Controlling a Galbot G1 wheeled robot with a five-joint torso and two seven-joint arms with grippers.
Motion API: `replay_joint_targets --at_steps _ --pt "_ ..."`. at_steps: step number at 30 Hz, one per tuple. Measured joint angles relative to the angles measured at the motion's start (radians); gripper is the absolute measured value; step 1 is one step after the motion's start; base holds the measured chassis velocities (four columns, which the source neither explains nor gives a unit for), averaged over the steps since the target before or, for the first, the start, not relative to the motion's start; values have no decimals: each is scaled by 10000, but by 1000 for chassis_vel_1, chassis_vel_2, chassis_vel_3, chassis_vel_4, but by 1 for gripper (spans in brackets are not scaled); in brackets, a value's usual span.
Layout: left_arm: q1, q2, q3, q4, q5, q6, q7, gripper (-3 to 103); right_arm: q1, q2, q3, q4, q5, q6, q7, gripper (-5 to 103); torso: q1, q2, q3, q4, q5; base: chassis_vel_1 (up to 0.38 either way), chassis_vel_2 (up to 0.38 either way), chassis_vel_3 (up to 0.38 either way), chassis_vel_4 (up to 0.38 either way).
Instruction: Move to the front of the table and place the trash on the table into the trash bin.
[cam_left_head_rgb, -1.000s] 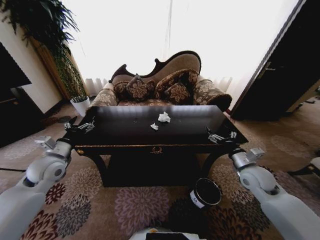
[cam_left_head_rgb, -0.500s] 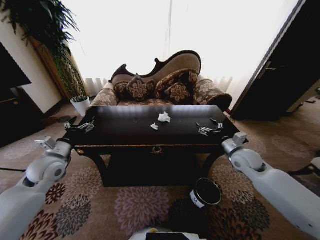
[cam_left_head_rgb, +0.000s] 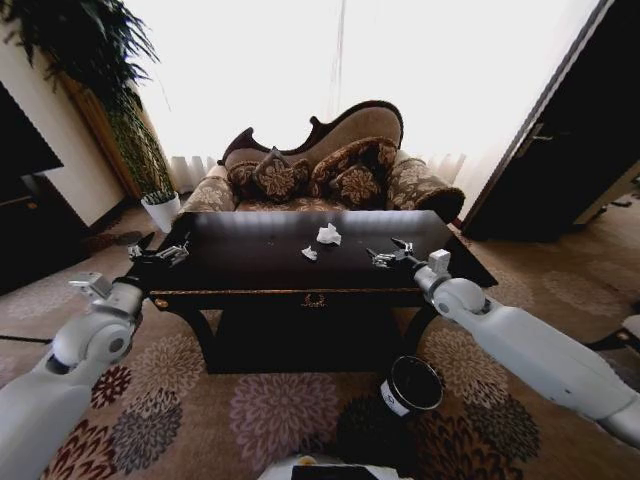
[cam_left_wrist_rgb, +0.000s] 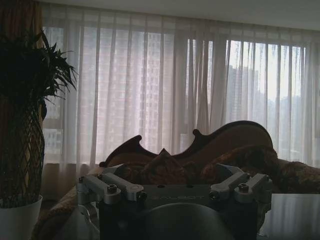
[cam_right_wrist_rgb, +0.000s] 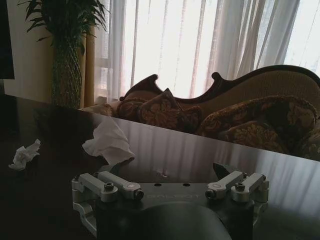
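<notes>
Right gripper (cam_left_head_rgb: 390, 252) open above table (cam_left_head_rgb: 250, 275), crumpled trash (cam_left_head_rgb: 327, 235) (orientation unclear)

**Left wrist camera faces the sofa and curtains**

The left gripper (cam_left_wrist_rgb: 175, 192) sits low in the foreground, its jaws spread apart. Beyond it stands a carved-back sofa (cam_left_wrist_rgb: 225, 145) with patterned cushions (cam_left_wrist_rgb: 160, 167), sheer curtains (cam_left_wrist_rgb: 165, 80) behind, and a potted plant (cam_left_wrist_rgb: 22, 125) to one side.

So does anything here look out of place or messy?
Two crumpled white paper wads lie loose on the glossy dark wooden table, and the small black cylindrical bin on the carpet stands upright.
</notes>
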Motion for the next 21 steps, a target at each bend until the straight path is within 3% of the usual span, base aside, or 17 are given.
replay_joint_targets --at_steps 12,21 --pt "0 0 0 0 0 0 1 100 2580 1296 -2347 -1599 128 -40 -28 100 0 0 0 2 -1 0 0 0 0" --pt "0 0 0 0 0 0 0 100 3230 2252 -3323 -2288 215 -40 -76 100 0 -1 0 1 0 0 0 0 0"
